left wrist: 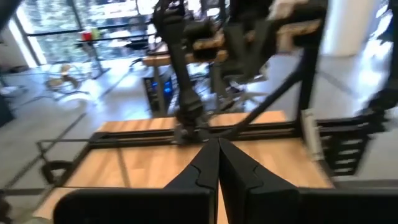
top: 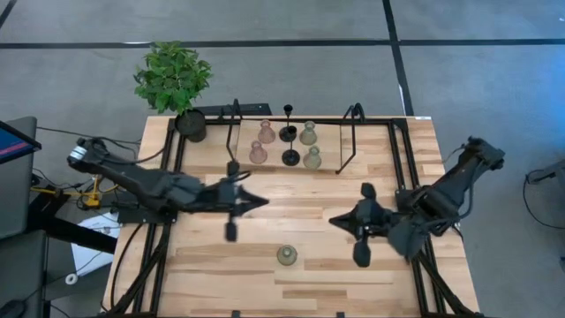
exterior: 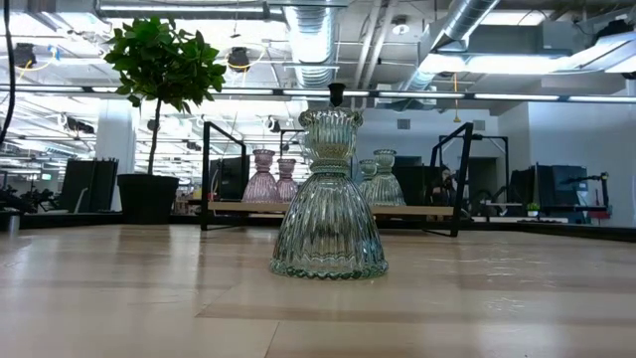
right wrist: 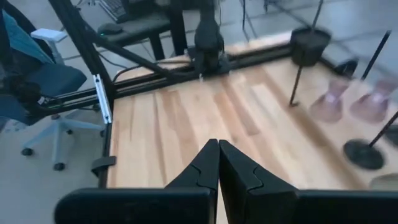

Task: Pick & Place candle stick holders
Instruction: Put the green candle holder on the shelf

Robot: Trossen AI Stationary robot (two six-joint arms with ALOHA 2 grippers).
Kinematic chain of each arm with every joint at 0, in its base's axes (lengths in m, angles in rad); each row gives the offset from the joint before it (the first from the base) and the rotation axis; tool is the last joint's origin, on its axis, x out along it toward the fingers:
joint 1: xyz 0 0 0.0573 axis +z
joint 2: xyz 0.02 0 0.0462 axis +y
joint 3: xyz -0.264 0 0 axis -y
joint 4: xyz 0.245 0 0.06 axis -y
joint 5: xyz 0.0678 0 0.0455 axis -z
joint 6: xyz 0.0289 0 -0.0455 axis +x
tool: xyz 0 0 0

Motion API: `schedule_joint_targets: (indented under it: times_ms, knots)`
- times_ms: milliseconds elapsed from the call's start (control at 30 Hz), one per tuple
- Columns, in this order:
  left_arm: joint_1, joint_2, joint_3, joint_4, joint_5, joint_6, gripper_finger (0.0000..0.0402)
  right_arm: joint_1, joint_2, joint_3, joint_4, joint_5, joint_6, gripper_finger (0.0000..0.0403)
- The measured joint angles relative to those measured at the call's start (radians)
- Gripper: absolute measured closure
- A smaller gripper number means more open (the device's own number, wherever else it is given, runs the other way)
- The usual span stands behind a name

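Six candle stick holders stand in a cluster at the table's far middle: two pink glass ones [top: 261, 142], two black thin-stemmed ones [top: 290, 157] and two olive-green glass ones [top: 311, 146]. One more olive-green glass holder [top: 287, 255] stands upright on its base alone near the front edge, and fills the middle of the low view [exterior: 329, 199]. My left gripper [top: 262, 201] is shut and empty over the table's middle left. My right gripper [top: 334, 220] is shut and empty over the middle right. The lone holder lies nearer the front than both grippers, between them.
A potted green plant [top: 174, 78] stands at the far left corner. Two tall black wire frames [top: 234, 132] [top: 353, 137] flank the cluster of holders. Black rails [top: 402, 168] run along the table's sides. Bare wood lies between the grippers and the front edge.
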Motion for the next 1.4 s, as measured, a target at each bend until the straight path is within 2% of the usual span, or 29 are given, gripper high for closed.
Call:
schedule_joint_targets:
  times_ms: [200, 400, 733, 900, 1033, 1267, 1400]
  knots:
    - [-0.113, -0.119, -0.097, 0.0, -0.001, -0.055, 0.0395, -0.06, 0.072, 0.0, 0.014, -0.119, 0.183, 0.0403]
    - [-0.203, -0.161, -0.142, 0.003, -0.042, -0.069, 0.0397, -0.128, 0.162, 0.0, 0.019, -0.263, 0.378, 0.0403]
    - [-0.264, -0.165, -0.156, 0.0, -0.061, -0.069, 0.0397, -0.226, 0.282, -0.005, 0.077, -0.511, 0.578, 0.0403]
    - [-0.269, -0.164, -0.156, 0.0, -0.061, -0.069, 0.0395, -0.269, 0.308, -0.035, 0.165, -0.65, 0.608, 0.0403]
    - [-0.269, -0.164, -0.156, 0.0, -0.061, -0.069, 0.0397, -0.288, 0.318, -0.07, 0.225, -0.678, 0.607, 0.0403]
    - [-0.268, -0.164, -0.156, 0.0, -0.061, -0.068, 0.0395, -0.294, 0.327, -0.142, 0.227, -0.729, 0.656, 0.0403]
    - [-0.268, -0.163, -0.156, 0.0, -0.061, -0.068, 0.0397, -0.298, 0.356, -0.186, 0.307, -0.749, 0.66, 0.0403]
